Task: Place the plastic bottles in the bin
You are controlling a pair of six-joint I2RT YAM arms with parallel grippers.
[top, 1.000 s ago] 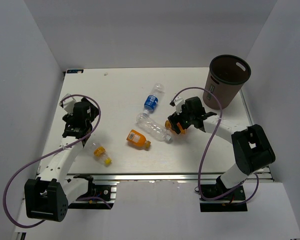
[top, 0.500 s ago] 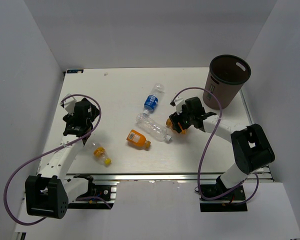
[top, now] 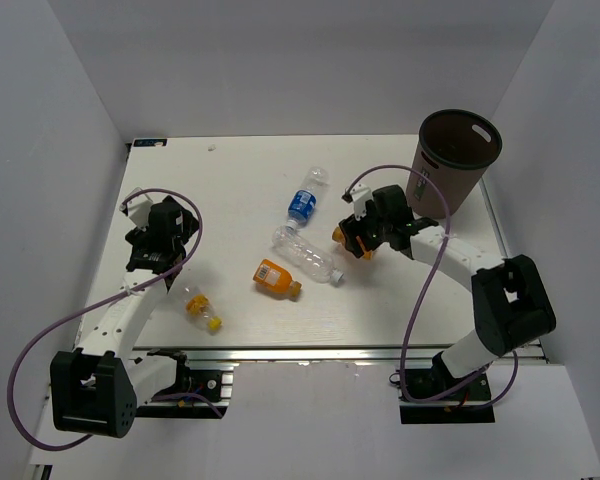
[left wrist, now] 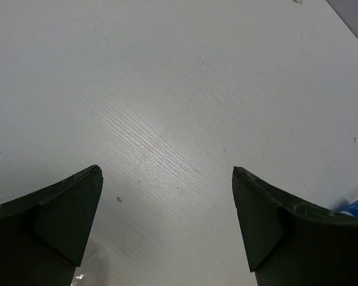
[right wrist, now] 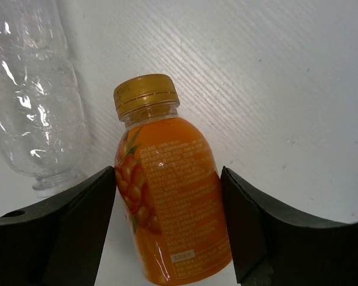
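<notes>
Here, the R gripper (right wrist: 167,238) is closed on an orange-filled bottle (right wrist: 170,202), both fingers touching its sides, cap pointing away from the wrist. It is near the bin (top: 445,190), on the bin's left. The larger clear bottle (top: 308,255) lies just beside. The L gripper (left wrist: 167,226) stands wide open w/ nothing between its fingers, above the table (left wrist: 179,89).

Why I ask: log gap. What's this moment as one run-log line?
right gripper: shut on orange bottle, near bin | left gripper: open, empty | on table: blue-label bottle, large clear bottle, second orange bottle, yellow-cap bottle
</notes>
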